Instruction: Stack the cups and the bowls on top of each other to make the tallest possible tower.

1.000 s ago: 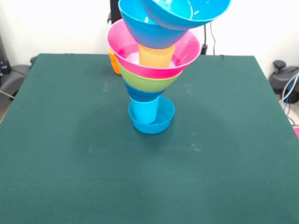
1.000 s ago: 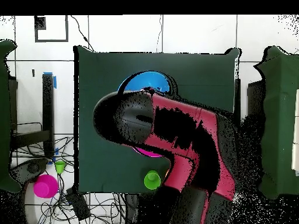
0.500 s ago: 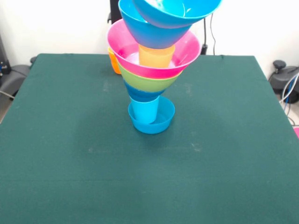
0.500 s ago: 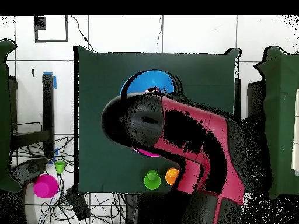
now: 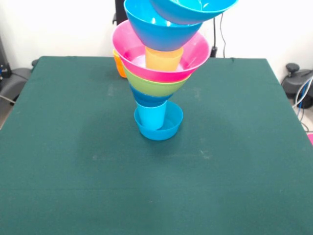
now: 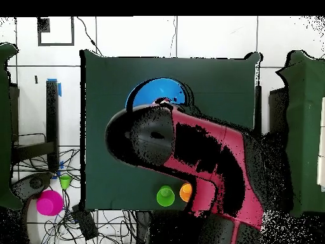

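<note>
The tower (image 5: 159, 83) stands mid-worktop (image 5: 73, 186), nearer the far edge; a tilted blue bowl (image 5: 193, 9) hangs over its top, off-centre; released so, it could slide or topple everything; the tool's state I cannot tell.

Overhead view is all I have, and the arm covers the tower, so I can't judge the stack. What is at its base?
Observer: A small blue bowl on the table, with a light blue cup standing in it.
Operator: And at the top?
Observer: A top bowl, blue and tilted, hangs over a big blue bowl; the picture's edge cuts it off.
Operator: What carries the big one?
Observer: It seems to sit on a yellowish cup standing in the pink bowl.
</note>
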Robot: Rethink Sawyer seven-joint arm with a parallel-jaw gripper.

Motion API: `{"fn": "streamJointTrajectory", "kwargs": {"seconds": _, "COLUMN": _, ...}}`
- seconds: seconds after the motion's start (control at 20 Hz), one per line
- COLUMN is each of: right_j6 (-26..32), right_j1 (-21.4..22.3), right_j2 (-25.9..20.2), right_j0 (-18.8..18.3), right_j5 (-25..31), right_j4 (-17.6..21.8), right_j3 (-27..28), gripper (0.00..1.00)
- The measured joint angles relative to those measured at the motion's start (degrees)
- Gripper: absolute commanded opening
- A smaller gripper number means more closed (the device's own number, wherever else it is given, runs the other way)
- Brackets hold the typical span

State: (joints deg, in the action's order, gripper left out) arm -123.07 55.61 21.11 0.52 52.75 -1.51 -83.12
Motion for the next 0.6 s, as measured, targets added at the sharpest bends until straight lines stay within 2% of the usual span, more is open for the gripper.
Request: {"fn": "streamJointTrajectory", "kwargs": {"seconds": 0.6, "right_j6": 0.0, "right_j1": 0.77, "right_j2": -0.86, "right_j0": -0.28, "right_j5": -0.56, "right_j4": 0.0, "right_j3": -1.61, "gripper": 0.0}}
